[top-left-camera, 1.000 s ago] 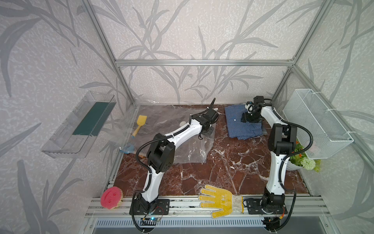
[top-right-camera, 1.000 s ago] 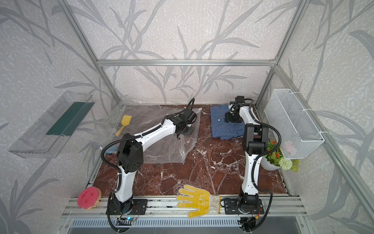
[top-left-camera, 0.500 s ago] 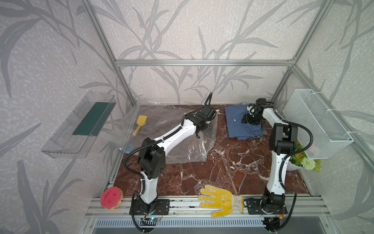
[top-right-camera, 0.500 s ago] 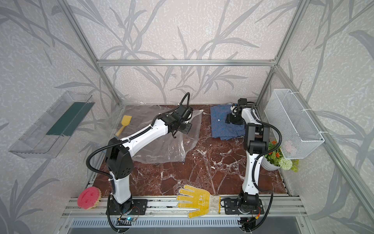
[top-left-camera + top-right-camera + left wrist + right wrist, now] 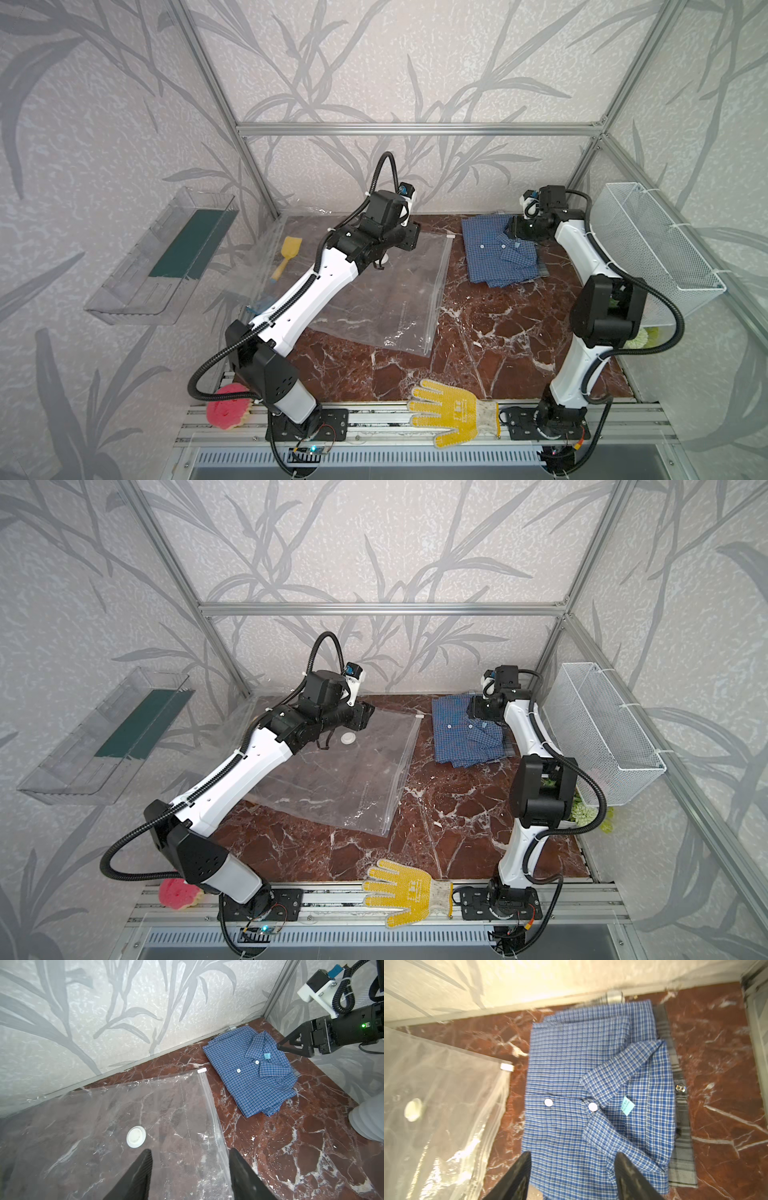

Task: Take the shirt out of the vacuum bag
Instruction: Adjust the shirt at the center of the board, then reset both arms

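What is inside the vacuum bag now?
Nothing seen: marble tabletop shows through the vacuum bag. The blue checked shirt lies outside, beside it. The left arm hides part of the bag.

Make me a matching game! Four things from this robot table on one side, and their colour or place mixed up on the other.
Things:
1. shirt
2. vacuum bag
3. glove
4. wire basket

Clues:
a. yellow, lying on the front rail
b. white mesh, hung up at the side
c. clear and flat, with a round white valve
d. blue checked, folded on the marble table beside the bag

Pairs: 1-d, 2-c, 3-a, 4-b
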Available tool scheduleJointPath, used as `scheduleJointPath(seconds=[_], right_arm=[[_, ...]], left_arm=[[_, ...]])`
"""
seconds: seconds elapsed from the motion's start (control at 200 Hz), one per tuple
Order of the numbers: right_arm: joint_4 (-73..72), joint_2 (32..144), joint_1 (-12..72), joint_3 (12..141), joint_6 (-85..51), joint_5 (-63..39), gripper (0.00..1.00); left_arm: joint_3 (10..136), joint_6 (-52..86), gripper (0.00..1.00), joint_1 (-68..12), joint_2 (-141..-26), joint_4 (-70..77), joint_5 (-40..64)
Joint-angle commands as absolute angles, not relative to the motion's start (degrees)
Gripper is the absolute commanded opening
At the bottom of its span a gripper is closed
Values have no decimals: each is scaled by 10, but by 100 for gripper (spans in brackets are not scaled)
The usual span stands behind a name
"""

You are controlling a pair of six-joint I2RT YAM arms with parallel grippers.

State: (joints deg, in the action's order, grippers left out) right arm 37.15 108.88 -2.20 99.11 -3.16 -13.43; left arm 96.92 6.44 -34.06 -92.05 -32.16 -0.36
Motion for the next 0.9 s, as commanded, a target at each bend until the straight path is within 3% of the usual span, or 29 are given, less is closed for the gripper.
scheduleJointPath(seconds=[0.0, 0.17, 0.36, 0.49, 0.61, 0.895], right_arm=[[383, 1057, 12, 959, -32, -136, 65], [324, 967, 25, 832, -40, -166, 67], [195, 854, 26, 645, -61, -52, 70], [52, 786, 27, 516, -73, 20, 74], [-59, 766, 32, 428, -54, 72, 82], [-202, 806, 32, 335, -40, 107, 85]], left_arm=[[939, 78, 60, -325, -920, -306, 22], [806, 122, 60, -236, -850, -233, -19], [554, 169, 66, -139, -700, -72, -210], [441, 182, 72, -87, -638, -15, -278], [384, 179, 76, -80, -639, 50, -356], [291, 155, 77, -67, -706, 194, -384]])
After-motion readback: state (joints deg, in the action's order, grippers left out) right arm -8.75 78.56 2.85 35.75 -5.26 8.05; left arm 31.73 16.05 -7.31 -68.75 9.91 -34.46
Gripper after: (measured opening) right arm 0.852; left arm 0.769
